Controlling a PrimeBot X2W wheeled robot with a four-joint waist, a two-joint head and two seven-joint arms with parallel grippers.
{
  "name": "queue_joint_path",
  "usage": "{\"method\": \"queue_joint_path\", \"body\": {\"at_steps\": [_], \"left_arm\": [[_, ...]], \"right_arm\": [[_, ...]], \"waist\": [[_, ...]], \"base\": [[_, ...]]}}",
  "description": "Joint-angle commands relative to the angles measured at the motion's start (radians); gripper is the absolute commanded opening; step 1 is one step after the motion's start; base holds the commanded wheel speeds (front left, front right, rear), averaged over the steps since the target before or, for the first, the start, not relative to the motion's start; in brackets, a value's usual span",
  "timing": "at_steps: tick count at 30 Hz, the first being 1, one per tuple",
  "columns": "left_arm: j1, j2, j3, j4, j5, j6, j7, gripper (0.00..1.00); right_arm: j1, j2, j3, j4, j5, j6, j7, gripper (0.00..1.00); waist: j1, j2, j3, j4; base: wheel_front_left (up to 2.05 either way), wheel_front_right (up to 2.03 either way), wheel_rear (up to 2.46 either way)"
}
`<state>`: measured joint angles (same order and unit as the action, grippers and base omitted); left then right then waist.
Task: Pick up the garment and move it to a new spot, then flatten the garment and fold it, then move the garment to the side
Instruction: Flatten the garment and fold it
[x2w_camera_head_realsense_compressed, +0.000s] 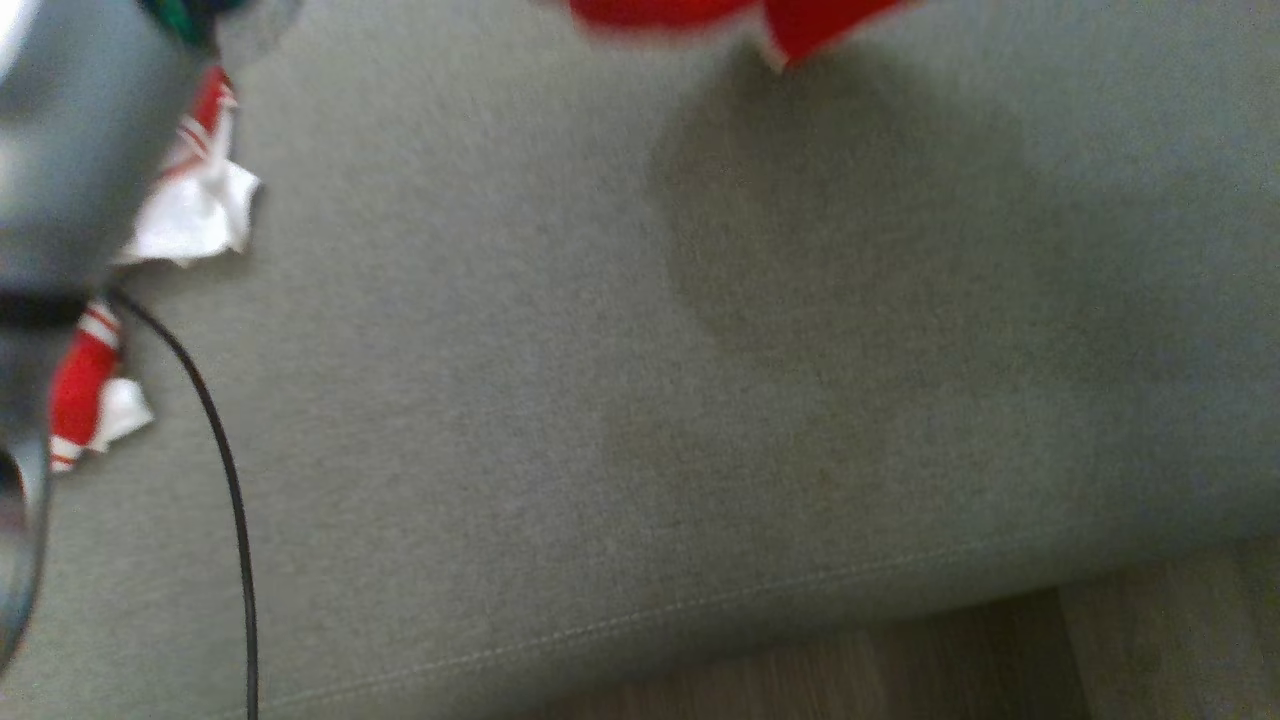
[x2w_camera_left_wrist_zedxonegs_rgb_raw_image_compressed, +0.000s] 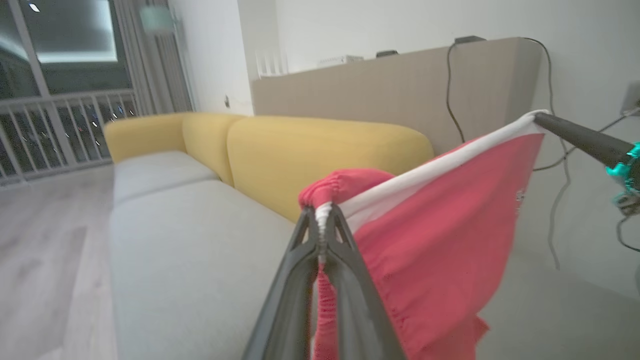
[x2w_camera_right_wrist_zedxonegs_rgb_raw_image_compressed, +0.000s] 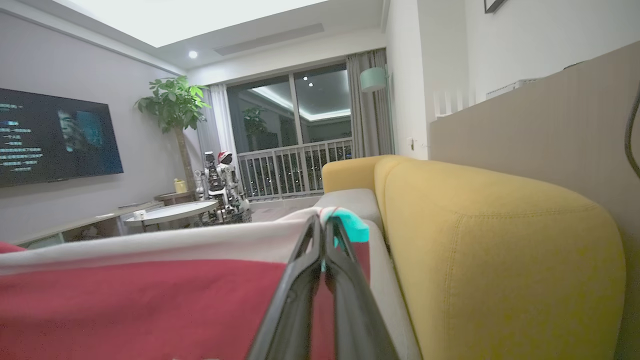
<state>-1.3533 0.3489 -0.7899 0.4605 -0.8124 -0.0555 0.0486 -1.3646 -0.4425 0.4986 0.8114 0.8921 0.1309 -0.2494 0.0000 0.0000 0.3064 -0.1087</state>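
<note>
Garment (x2w_camera_left_wrist_zedxonegs_rgb_raw_image_compressed: 435, 240) is hanging stretched above the grey sofa seat (x2w_camera_left_wrist_zedxonegs_rgb_raw_image_compressed: 190, 260): my left gripper (x2w_camera_left_wrist_zedxonegs_rgb_raw_image_compressed: 322, 222) is pinching its white band tight, red cloth spilling toward four o'clock; my right gripper (x2w_camera_right_wrist_zedxonegs_rgb_raw_image_compressed: 322, 235) is clamping the far end, cloth running toward nine o'clock.

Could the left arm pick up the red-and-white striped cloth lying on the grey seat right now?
Probably not yet: the left claw is shut on the red garment, stretched to the right claw. The striped cloth lies uncovered on the seat, so it looks reachable once freed.
</note>
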Motion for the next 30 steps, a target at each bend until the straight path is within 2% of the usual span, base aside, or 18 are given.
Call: {"method": "queue_joint_path", "body": {"at_steps": [1, 5, 6, 7, 10, 12, 16, 20, 26, 30], "left_arm": [[-0.125, 0.018, 0.043, 0.033, 0.053, -0.008, -0.045, 0.0], [-0.323, -0.012, 0.017, 0.157, 0.202, -0.008, -0.205, 0.0], [-0.323, -0.012, 0.017, 0.157, 0.202, -0.008, -0.205, 0.0], [-0.36, -0.019, 0.008, 0.184, 0.236, -0.006, -0.243, 0.0], [-0.412, -0.032, -0.001, 0.226, 0.313, 0.003, -0.303, 0.0], [-0.394, -0.035, 0.02, 0.214, 0.338, 0.0, -0.309, 0.0], [-0.232, -0.023, 0.043, 0.157, 0.385, -0.027, -0.31, 0.0], [-0.023, -0.039, 0.038, 0.135, 0.38, -0.056, -0.31, 0.0], [0.279, -0.032, -0.026, 0.115, 0.359, -0.072, -0.31, 0.0], [0.466, -0.005, -0.043, 0.068, 0.336, -0.074, -0.31, 0.0]], "right_arm": [[-0.065, 0.017, -0.034, -0.005, -0.038, 0.0, -0.01, 0.0], [-0.169, 0.02, -0.197, -0.081, -0.192, 0.0, -0.012, 0.0], [-0.169, 0.02, -0.197, -0.081, -0.192, 0.0, -0.012, 0.0], [-0.174, 0.028, -0.247, -0.125, -0.237, 0.0, -0.012, 0.0], [-0.138, 0.079, -0.394, -0.263, -0.36, 0.0, -0.012, 0.0], [-0.075, 0.126, -0.436, -0.341, -0.419, 0.0, -0.012, 0.0], [0.091, 0.181, -0.406, -0.389, -0.48, 0.0, -0.012, 0.0], [0.262, 0.201, -0.35, -0.419, -0.452, 0.0, -0.012, 0.0], [0.543, 0.186, -0.266, -0.422, -0.378, 0.0, -0.01, 0.0], [0.703, 0.167, -0.273, -0.393, -0.358, 0.0, 0.062, 0.0]], "waist": [[0.0, 0.0, 0.128, -0.038], [0.0, 0.0, 0.241, -0.051], [0.0, 0.0, 0.241, -0.051], [0.0, 0.0, 0.265, -0.051], [0.0, 0.0, 0.315, -0.048], [0.0, 0.0, 0.332, -0.044], [0.0, 0.0, 0.324, -0.035], [0.0, 0.0, 0.275, -0.019], [0.0, 0.0, 0.162, -0.013], [0.0, 0.0, 0.086, -0.004]], "base": [[0.0, 0.0, 0.0], [0.0, 0.0, 0.0], [0.0, 0.0, 0.0], [0.0, 0.0, 0.0], [0.0, 0.0, 0.0], [0.0, 0.0, 0.0], [0.0, 0.0, 0.0], [0.0, 0.0, 0.0], [0.0, 0.0, 0.0], [0.0, 0.0, 0.0]]}}
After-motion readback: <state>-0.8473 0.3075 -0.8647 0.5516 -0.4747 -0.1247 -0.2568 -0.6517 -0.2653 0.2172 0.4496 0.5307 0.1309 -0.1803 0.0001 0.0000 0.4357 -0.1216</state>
